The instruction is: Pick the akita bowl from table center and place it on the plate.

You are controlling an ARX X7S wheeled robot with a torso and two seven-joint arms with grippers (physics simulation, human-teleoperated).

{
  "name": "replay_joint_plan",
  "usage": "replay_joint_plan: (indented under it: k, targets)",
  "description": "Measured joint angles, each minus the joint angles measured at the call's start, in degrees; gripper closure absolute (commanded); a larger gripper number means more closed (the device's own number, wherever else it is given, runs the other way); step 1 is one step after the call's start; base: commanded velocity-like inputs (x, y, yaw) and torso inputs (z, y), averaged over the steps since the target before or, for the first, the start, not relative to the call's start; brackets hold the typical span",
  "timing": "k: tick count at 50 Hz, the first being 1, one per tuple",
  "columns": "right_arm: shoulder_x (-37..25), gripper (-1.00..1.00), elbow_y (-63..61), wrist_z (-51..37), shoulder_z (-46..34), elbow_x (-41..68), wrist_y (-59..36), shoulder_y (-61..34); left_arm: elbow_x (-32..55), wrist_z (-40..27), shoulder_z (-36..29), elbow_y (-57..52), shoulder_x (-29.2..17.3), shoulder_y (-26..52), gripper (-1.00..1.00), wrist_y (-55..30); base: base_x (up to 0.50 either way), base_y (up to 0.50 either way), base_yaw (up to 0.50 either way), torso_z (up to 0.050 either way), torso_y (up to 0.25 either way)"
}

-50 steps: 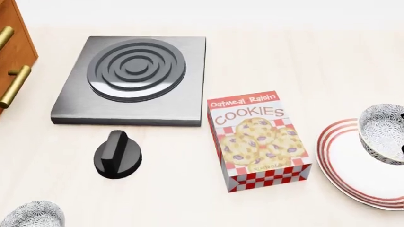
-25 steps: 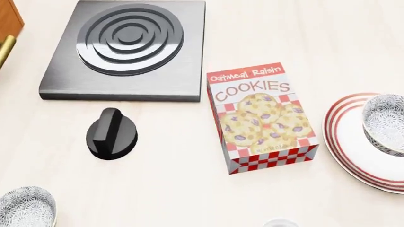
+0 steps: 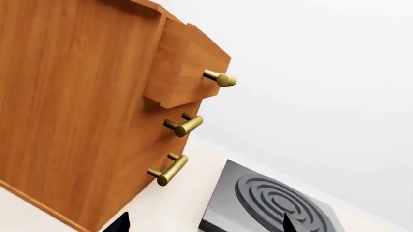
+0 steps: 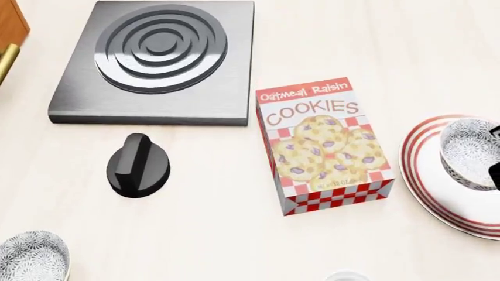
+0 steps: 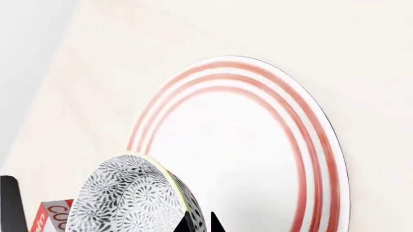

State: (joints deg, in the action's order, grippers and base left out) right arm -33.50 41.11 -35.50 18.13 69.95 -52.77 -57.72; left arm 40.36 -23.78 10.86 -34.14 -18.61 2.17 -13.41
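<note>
Left wrist: no bowl, and whether the left end effector is clenched cannot be told. Head: grey-black floral bowl (image 4: 467,151), pale inside, over the red-ringed plate (image 4: 437,193). Right wrist: right end effector (image 5: 199,223) grasping the bowl's rim.

Glossy ceramic plate (image 5: 258,145), matt wooden table (image 4: 234,234)

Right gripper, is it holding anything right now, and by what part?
Yes: the right gripper is shut on the akita bowl, pinching its rim, with the bowl tilted over the plate. The left gripper's fingers barely show.
</note>
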Motion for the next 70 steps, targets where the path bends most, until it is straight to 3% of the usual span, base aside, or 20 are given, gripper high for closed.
replay_joint_plan:
  k: [35, 36, 49, 70]
  targets:
    - [1.2, 1.0, 16.9, 9.6, -3.9, -7.2, 10.4, -5.8, 0.7, -0.2, -0.5, -1.1, -0.8, -0.8, -1.0, 0.3, 0.0, 0.0, 0.0, 0.0, 0.0]
    - [1.2, -1.0, 17.3, 9.8, -4.0, -7.4, 10.6, -6.0, 0.7, -0.2, -0.5, -1.0, -0.8, -0.8, -1.0, 0.3, 0.0, 0.0, 0.0, 0.0, 0.0]
    - [1.7, -1.0, 17.5, 10.9, -3.4, -7.5, 13.2, -6.2, 0.9, -0.3, -0.5, -1.1, -1.0, -1.0, -1.0, 0.6, 0.0, 0.0, 0.0, 0.0, 0.0]
    - [3.4, -1.0, 3.3, 8.8, 2.2, -4.8, 20.9, -0.6, 1.4, -0.9, -0.5, -1.3, -1.3, -1.0, -1.0, 0.7, 0.0, 0.0, 0.0, 0.0, 0.0]
